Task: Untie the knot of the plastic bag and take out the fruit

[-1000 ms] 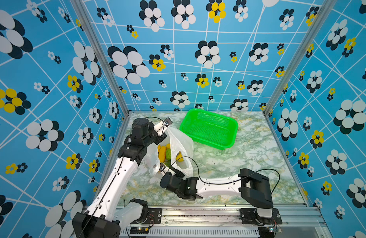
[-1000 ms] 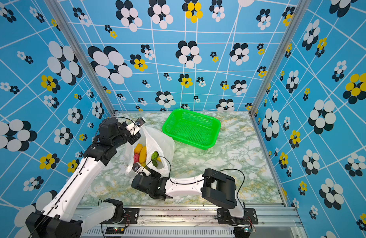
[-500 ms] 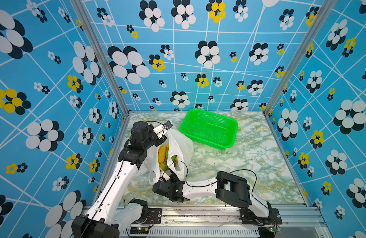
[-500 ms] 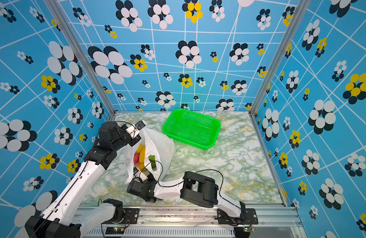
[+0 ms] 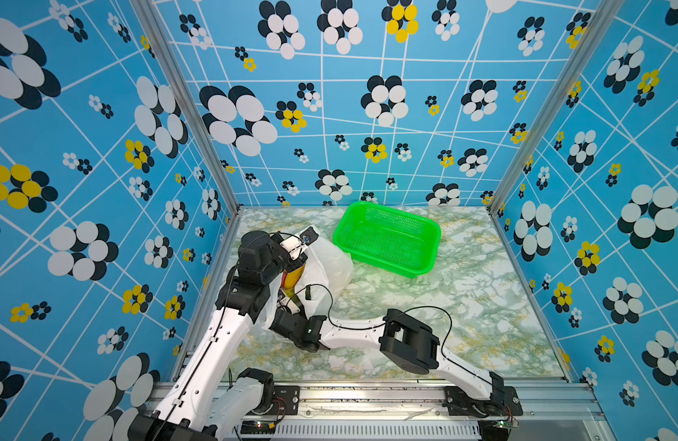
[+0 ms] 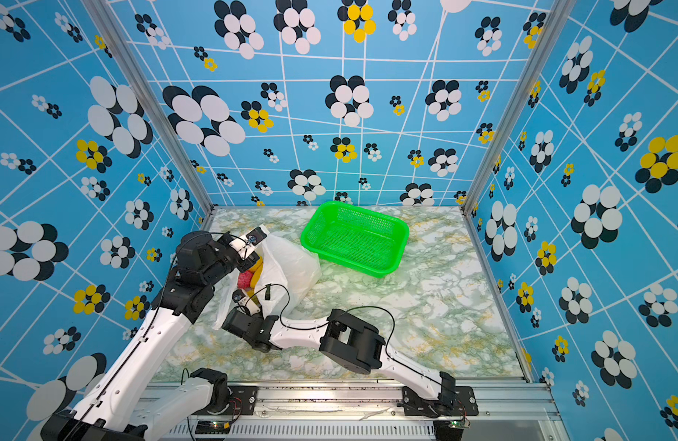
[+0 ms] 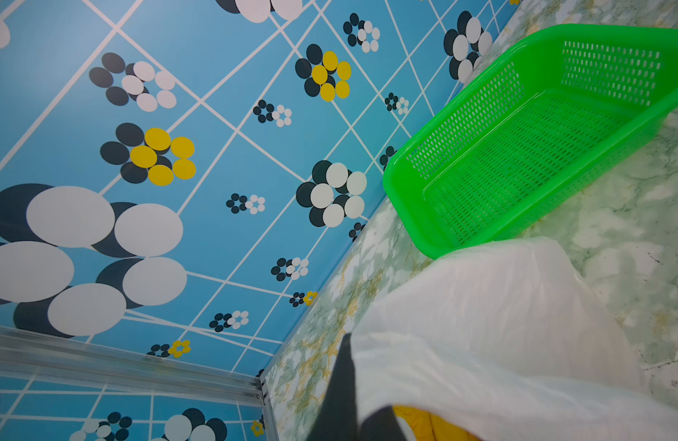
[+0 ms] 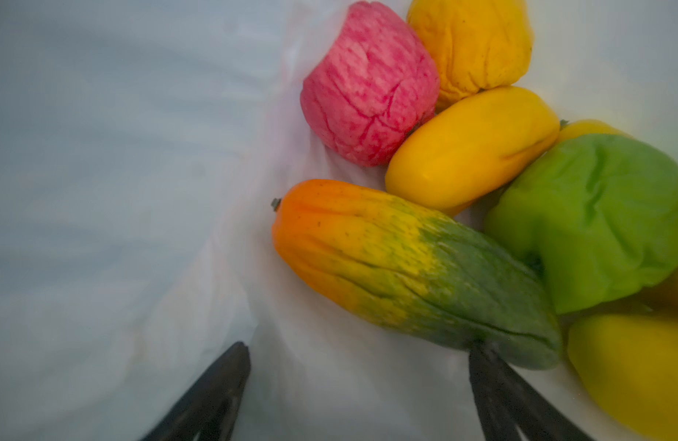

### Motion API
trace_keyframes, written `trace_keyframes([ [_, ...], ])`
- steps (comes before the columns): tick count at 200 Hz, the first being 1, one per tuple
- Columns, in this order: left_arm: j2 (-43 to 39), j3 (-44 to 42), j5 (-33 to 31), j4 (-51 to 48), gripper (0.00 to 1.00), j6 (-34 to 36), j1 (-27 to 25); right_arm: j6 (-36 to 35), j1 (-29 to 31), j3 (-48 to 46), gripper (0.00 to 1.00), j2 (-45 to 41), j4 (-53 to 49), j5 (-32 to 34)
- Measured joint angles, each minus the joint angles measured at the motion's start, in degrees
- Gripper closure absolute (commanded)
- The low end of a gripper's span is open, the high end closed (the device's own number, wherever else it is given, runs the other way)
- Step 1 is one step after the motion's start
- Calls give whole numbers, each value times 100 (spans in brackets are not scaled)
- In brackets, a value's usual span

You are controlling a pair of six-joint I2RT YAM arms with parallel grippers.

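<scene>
Since a second ago, the right arm has been drawn leftward, its elbow folded nearer the plastic bag. The right gripper has been pushed into the bag's open mouth, and its jaws have been spread from nearly closed to wide apart. Only white film is seen in the gap between them.

The fruit is found inside the bag, just ahead of the right jaws and off to one side of them. The green-orange fruit is touched at its green end by one jaw tip, while the other jaw is set well apart from it. Farther beyond that jaw, the pink-red fruit, a yellow fruit and the green round fruit are heaped together, touching, with more yellow pieces at the edges.

The left gripper is closed on the bag's rim, and the film is pinched and held up between its jaws. The green basket is seen beyond the left jaws, just past the bag, on the marbled table.
</scene>
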Motion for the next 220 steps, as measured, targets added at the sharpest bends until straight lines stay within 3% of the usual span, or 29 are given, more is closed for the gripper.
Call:
trace_keyframes([
  [11,-68,-85,31,57,100,28,-2,-55,-4,-199,9,-76,203,-9],
  [50,-164,-317,81,341,100,179,0,-254,0,-1692,28,-973,632,-33],
  [72,-142,-393,83,391,100,219,0,-365,0,-2527,31,-1506,883,-52],
  [92,-155,-393,129,413,100,216,0,-527,-2,-2745,34,-1759,1071,-116],
  [156,-345,-457,168,455,100,365,-127,-586,-131,-2433,34,-1891,1311,-59],
  [179,-343,-459,188,455,100,367,-127,-538,-278,-2006,19,-1731,1132,120],
  [220,-345,-459,223,455,100,391,-127,-496,-568,-1375,9,-1246,769,-66],
])
